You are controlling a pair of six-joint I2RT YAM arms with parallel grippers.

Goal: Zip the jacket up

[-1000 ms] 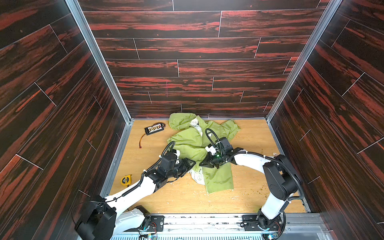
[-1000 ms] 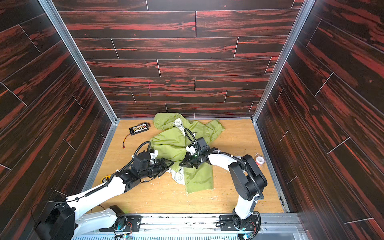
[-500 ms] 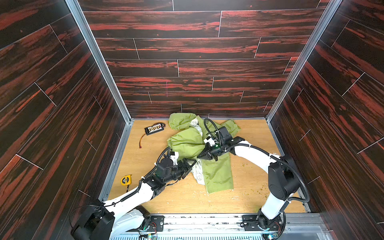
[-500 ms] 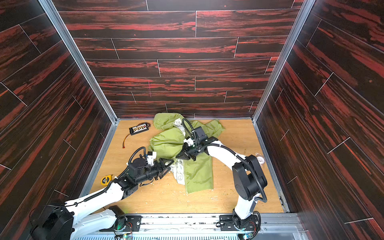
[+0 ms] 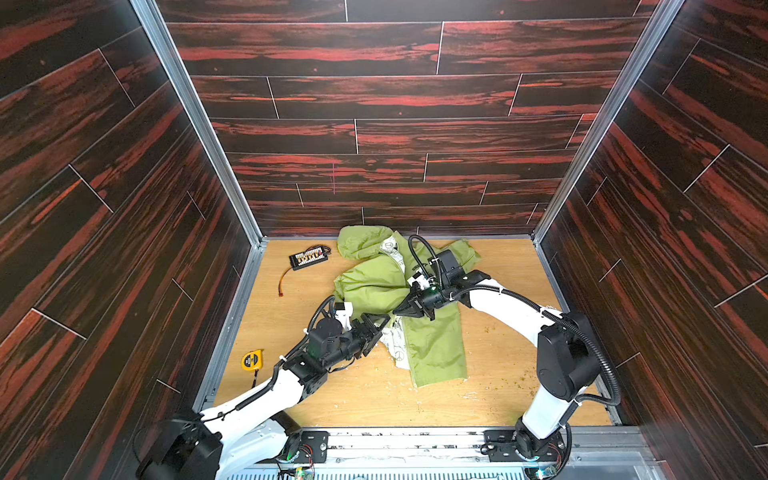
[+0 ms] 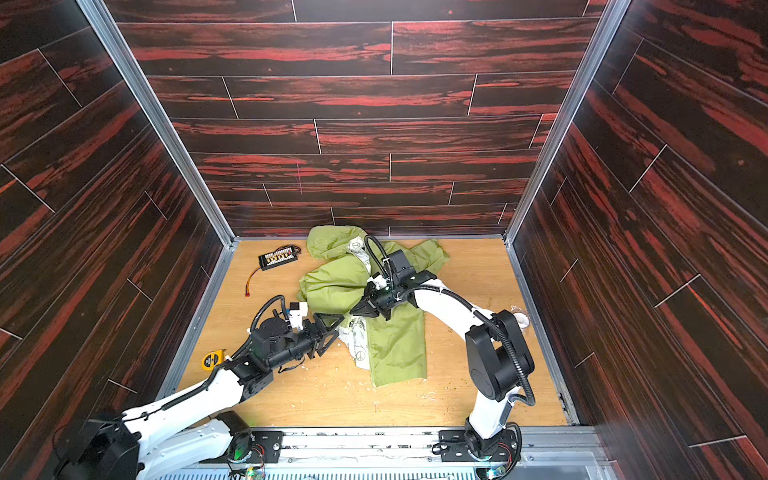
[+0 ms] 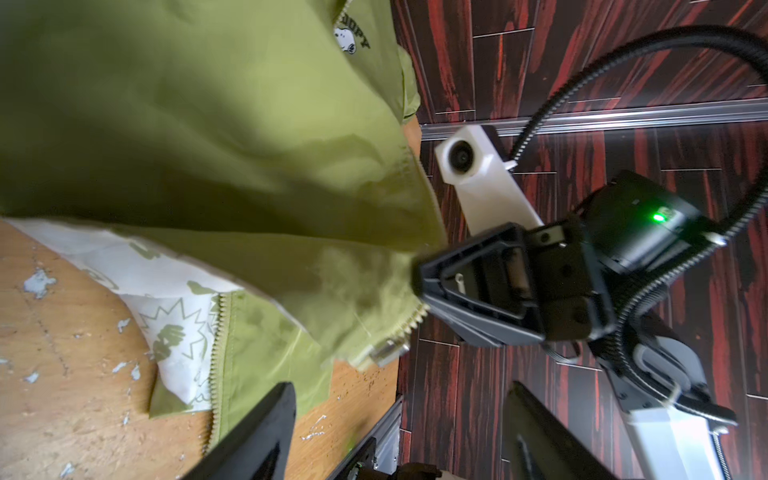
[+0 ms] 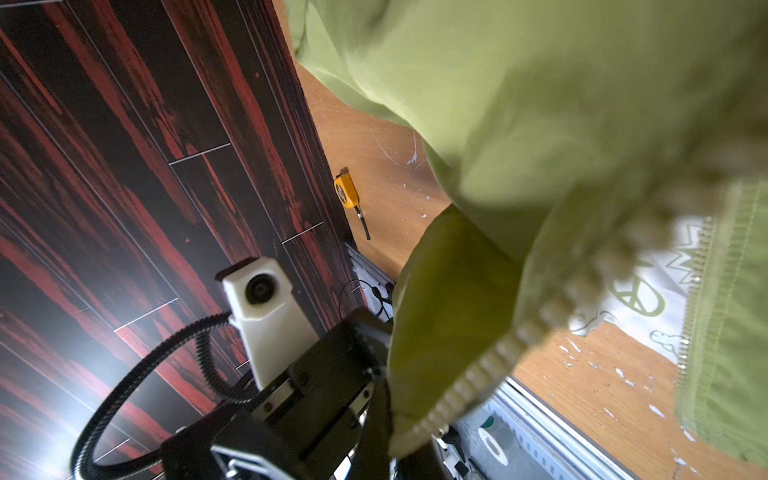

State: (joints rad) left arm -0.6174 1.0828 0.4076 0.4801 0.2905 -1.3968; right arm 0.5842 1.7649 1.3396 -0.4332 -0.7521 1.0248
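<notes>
The lime-green jacket (image 5: pixel 374 286) (image 6: pixel 332 286) lies crumpled mid-floor, its white patterned lining (image 7: pixel 174 291) showing. My right gripper (image 5: pixel 399 311) (image 6: pixel 355 309) (image 8: pixel 395 436) is shut on the jacket's front edge beside the zipper teeth (image 8: pixel 478 374), holding it off the floor. A metal zipper slider (image 7: pixel 388 349) hangs from that raised edge. My left gripper (image 5: pixel 380 328) (image 6: pixel 332 328) (image 7: pixel 399 432) is open just short of the slider, with nothing between its fingers (image 7: pixel 266 436). The other zipper row (image 7: pixel 220 332) lies on the floor.
A black connector board with a red wire (image 5: pixel 309 258) (image 6: pixel 278 257) sits at the back left. A yellow tape measure (image 5: pixel 252 359) (image 6: pixel 212 360) (image 8: pixel 347 191) lies by the left wall. Dark wood-pattern walls enclose three sides, and a metal rail (image 5: pixel 415 440) runs along the front.
My left gripper has opened wider and has risen slightly. My right gripper has risen, carrying the jacket edge with it.
</notes>
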